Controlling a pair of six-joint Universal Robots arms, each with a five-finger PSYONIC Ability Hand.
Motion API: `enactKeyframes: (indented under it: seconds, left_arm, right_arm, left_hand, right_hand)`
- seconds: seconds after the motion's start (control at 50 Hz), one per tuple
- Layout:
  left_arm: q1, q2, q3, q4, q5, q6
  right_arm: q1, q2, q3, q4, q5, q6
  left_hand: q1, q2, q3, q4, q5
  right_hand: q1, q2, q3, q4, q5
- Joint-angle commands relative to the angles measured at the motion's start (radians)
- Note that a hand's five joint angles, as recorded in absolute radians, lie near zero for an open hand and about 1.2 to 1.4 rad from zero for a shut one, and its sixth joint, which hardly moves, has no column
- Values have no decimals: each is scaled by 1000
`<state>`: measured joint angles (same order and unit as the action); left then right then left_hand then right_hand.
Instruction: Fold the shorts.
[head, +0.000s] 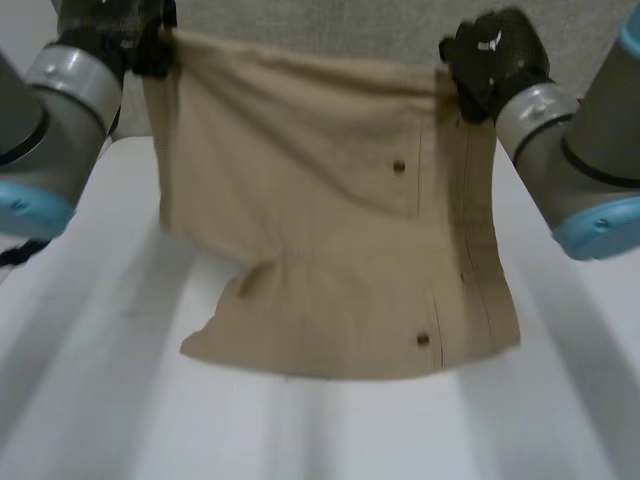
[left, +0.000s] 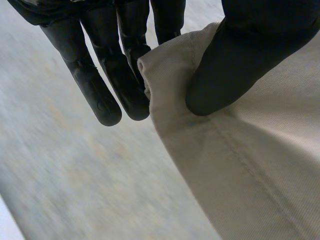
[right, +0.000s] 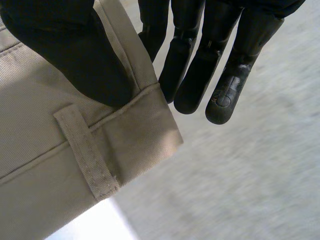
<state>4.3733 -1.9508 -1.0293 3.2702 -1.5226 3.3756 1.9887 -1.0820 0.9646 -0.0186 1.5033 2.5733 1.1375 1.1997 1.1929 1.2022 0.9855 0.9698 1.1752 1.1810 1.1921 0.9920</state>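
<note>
Tan shorts (head: 330, 230) hang over the white table (head: 80, 400), held up by both hands. Your left hand (head: 150, 45) is clamped on the top corner at 10 o'clock, thumb pressing the cloth against the fingers (left: 127, 90). Your right hand (head: 490, 60) pinches the corner at 2 o'clock, by a belt loop (right: 87, 150). The held edge runs 9 to 3 and the free edge drops toward 6. Both hands look equally near, so lay-down likely goes toward 6.

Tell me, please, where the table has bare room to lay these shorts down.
The white table is bare between the lower hem of the shorts and the near edge, and in strips on both sides under the arms. The left hand and right hand pinch the top corners up in the air, at the far left and far right.
</note>
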Motion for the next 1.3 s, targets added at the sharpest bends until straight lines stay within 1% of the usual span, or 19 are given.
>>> enactKeyframes:
  seconds: [0.02, 0.08, 0.14, 0.24, 0.3, 0.42, 0.52, 0.56, 0.62, 0.7, 0.82, 0.94, 1.04, 1.14, 1.2, 1.22, 1.24, 1.28, 1.3]
  left_arm:
    - [-49, -85, 359, 83, -117, 84]
    - [-60, -60, 370, 147, -145, 85]
    - [-67, 15, 289, 203, -153, 85]
    - [-67, 130, 42, 266, -146, 85]
    - [-70, 147, -104, 295, -146, 87]
    - [-78, 144, -354, 302, -146, 82]
    - [-84, 113, -547, 316, -149, 82]
    - [-87, 60, -633, 327, -153, 87]
    - [-112, 12, -713, 321, -159, 93]
    - [-164, 7, -799, 307, -159, 97]
    - [-216, 125, -908, 206, -159, 148]
    - [-218, 188, -963, 89, -159, 162]
    - [-225, 207, -999, -55, -159, 160]
    - [-288, 224, -1031, -191, -160, 146]
    - [-320, 236, -1034, -219, -160, 146]
    - [-334, 246, -1028, -224, -162, 146]
    - [-336, 254, -1025, -224, -160, 146]
    - [-336, 270, -1016, -219, -156, 146]
    - [-334, 282, -996, -215, -156, 152]
  right_arm:
    - [8, 7, -124, -395, 58, 13]
    - [8, -32, -126, -431, 63, 16]
    - [8, -55, -107, -428, 58, 24]
    - [18, -107, 0, -411, 49, 30]
    - [21, -116, 80, -403, 48, 30]
    - [15, -107, 233, -351, 17, 30]
    - [16, -7, 396, -322, -64, 24]
    - [18, 25, 430, -304, -77, 16]
    - [18, 80, 474, -244, -77, 13]
    - [16, 79, 525, -138, -77, -5]
    - [4, -34, 615, 73, -80, -53]
    - [-2, -122, 704, 150, -84, -84]
    - [-5, -188, 790, 199, -77, -211]
    - [-30, -222, 864, 298, -75, -335]
    - [-54, -237, 887, 365, -67, -392]
    - [-60, -239, 887, 373, -69, -400]
    - [-67, -237, 884, 374, -72, -403]
    - [-76, -237, 878, 353, -80, -401]
    - [-76, -237, 876, 341, -80, -401]
  left_hand:
    - [259, 197, 203, 194, 236]
    - [259, 197, 203, 194, 236]
    - [259, 197, 203, 194, 236]
    - [259, 197, 203, 194, 236]
    - [259, 197, 203, 194, 236]
    - [259, 197, 203, 194, 236]
    - [259, 197, 203, 194, 236]
    - [259, 197, 203, 194, 236]
    - [259, 197, 203, 194, 236]
    - [259, 197, 203, 194, 236]
    - [259, 197, 203, 194, 236]
    - [259, 197, 203, 194, 236]
    - [259, 197, 203, 194, 236]
    - [259, 197, 203, 194, 236]
    - [259, 197, 203, 194, 236]
    - [233, 171, 178, 168, 211]
    - [76, 14, 20, 11, 53]
    - [-370, -432, -425, -434, -392]
    - [-724, -786, -779, -788, -746]
  right_hand:
    - [426, 221, 215, 204, 230]
    - [426, 221, 215, 204, 230]
    - [426, 221, 215, 204, 230]
    - [426, 221, 215, 204, 230]
    - [426, 221, 215, 204, 230]
    - [426, 221, 215, 204, 230]
    - [426, 221, 215, 204, 230]
    - [426, 221, 215, 204, 230]
    - [426, 221, 215, 204, 230]
    - [426, 221, 215, 204, 230]
    - [426, 221, 215, 204, 230]
    - [426, 221, 215, 204, 230]
    - [426, 221, 215, 204, 230]
    - [426, 221, 215, 204, 230]
    - [426, 221, 215, 204, 230]
    - [426, 221, 215, 204, 230]
    - [426, 221, 215, 204, 230]
    - [426, 221, 215, 204, 230]
    - [426, 221, 215, 204, 230]
